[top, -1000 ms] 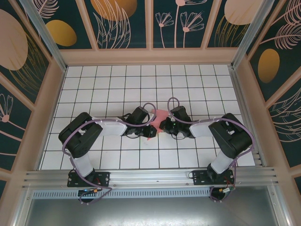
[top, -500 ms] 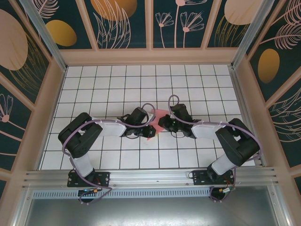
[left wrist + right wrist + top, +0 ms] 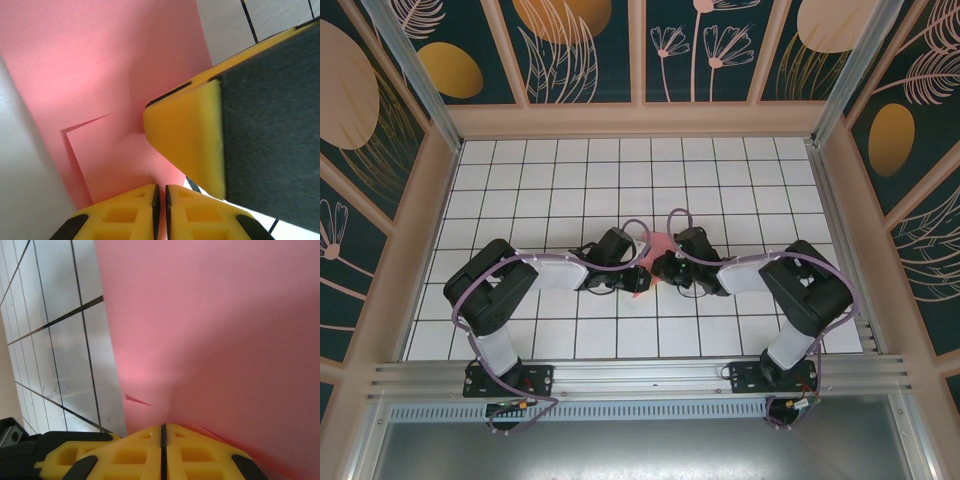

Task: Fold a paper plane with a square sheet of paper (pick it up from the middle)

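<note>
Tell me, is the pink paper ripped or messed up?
No, nothing looks wrong. The paper is smooth, with no rips showing. The flap on it is a neat fold with straight edges. The left gripper and the right gripper are both shut on the paper, over the middle of the table.

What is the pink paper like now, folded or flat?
Folded. In the left wrist view a flap with a sharp corner lies over the rest of the pink paper.
</note>
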You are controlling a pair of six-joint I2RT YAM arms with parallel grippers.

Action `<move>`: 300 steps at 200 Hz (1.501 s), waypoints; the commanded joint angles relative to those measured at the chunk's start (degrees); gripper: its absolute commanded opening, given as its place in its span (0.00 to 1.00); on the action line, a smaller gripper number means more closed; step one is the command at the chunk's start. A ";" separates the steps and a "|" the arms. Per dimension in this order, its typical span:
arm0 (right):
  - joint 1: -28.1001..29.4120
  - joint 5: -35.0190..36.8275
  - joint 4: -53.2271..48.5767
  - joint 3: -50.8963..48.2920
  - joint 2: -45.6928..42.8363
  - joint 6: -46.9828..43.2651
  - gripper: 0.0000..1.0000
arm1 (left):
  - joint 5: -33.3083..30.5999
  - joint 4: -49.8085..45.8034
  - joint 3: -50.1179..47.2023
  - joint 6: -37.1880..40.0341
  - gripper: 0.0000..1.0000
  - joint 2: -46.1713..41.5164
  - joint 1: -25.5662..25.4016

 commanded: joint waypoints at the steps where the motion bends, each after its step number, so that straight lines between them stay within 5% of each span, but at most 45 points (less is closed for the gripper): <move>1: 0.12 0.90 1.30 -0.77 2.21 0.32 0.11 | -1.48 -3.20 -1.77 -0.40 0.16 0.60 0.05; 74: 0.28 4.27 -3.42 -1.05 3.87 -1.23 0.10 | -2.07 -7.41 1.01 1.05 0.23 -7.43 0.01; 134: 0.24 4.45 -4.94 -0.07 3.97 -2.15 0.10 | 10.23 -7.47 4.63 -1.97 0.24 -8.05 0.03; 178: 0.28 4.63 -5.33 -0.01 4.05 -2.17 0.10 | 11.31 -7.32 4.45 -3.12 0.23 -4.32 -0.03; 211: 0.28 4.71 -5.91 0.19 4.08 -2.28 0.10 | 8.12 -7.49 2.89 -3.67 0.17 -3.49 -0.02; 245: 0.28 4.87 -6.04 0.34 4.40 -2.33 0.10 | 2.87 -5.60 0.70 -5.55 0.00 -7.19 -0.02; 300: 0.25 5.07 -6.44 0.55 4.35 -2.35 0.10 | 3.91 -5.59 0.73 -5.44 0.00 -6.99 -0.02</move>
